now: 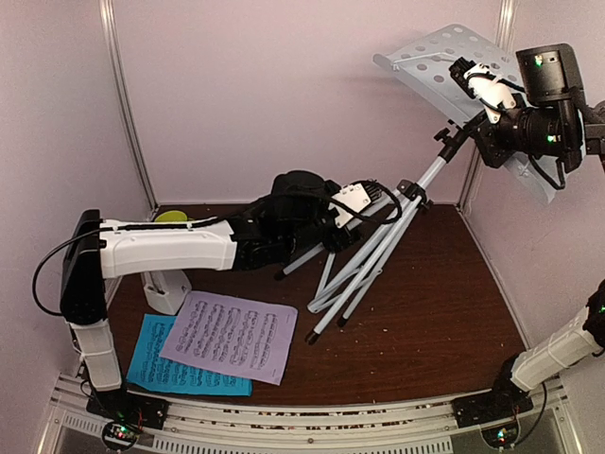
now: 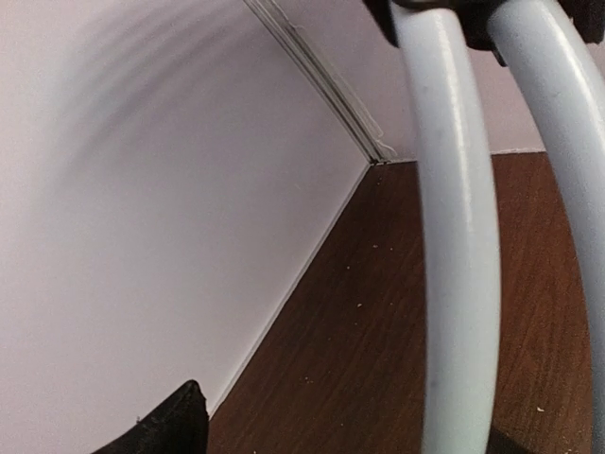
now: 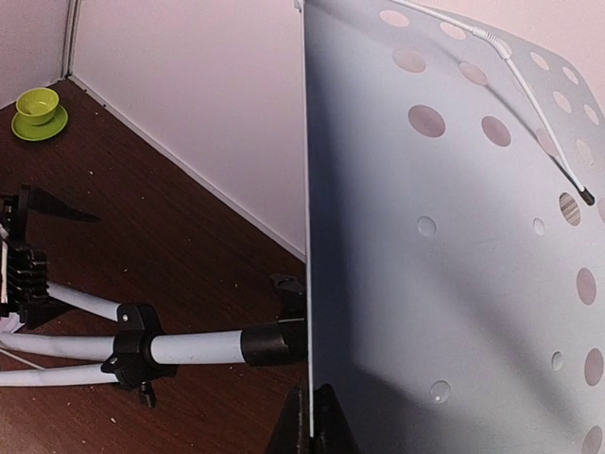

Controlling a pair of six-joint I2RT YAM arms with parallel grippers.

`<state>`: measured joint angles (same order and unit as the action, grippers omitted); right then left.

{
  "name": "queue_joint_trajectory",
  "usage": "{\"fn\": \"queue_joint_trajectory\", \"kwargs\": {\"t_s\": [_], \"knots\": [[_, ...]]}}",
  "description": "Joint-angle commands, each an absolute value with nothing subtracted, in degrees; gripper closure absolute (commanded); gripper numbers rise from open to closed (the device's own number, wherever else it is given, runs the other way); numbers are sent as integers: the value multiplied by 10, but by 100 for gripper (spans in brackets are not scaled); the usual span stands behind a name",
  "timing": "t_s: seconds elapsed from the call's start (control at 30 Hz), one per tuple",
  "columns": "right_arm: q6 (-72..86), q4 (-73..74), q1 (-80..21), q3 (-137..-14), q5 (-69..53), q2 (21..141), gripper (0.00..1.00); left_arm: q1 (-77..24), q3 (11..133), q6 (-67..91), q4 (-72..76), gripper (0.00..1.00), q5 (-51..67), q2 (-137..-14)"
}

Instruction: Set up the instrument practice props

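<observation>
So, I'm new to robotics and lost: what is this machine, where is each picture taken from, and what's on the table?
Two robot arms are bolted to a table. One picture looks down from above; the others are taken from each wrist. The right gripper is shut on a leaning white music stand; the left gripper is open at its tripod legs. On the table lie a lilac page over a cyan page, a white metronome and a green bowl.
</observation>
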<state>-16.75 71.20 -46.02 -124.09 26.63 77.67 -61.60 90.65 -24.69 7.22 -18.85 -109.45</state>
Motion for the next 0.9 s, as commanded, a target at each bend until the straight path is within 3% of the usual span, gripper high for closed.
{"fn": "queue_joint_trajectory", "kwargs": {"t_s": [0.0, 0.47, 0.5, 0.67, 0.77, 0.87], "knots": [[-185, 529, -468, -1258, 340, 748, 100, -600, 867, -177, 93, 19, -148, -1027], [-206, 477, -479, -1245, 373, 750, 100, -578, 751, -20, 67, 20, -81, -898], [-207, 476, -480, -1245, 376, 751, 100, -578, 745, -24, 68, 23, -64, -889], [-210, 462, -488, -1237, 384, 750, 100, -582, 775, -17, 24, 60, 26, -886], [-213, 458, -492, -1230, 387, 749, 100, -591, 829, -1, -21, 73, 59, -917], [-219, 449, -499, -1225, 396, 749, 100, -594, 886, 26, -64, 77, 100, -965]]}}
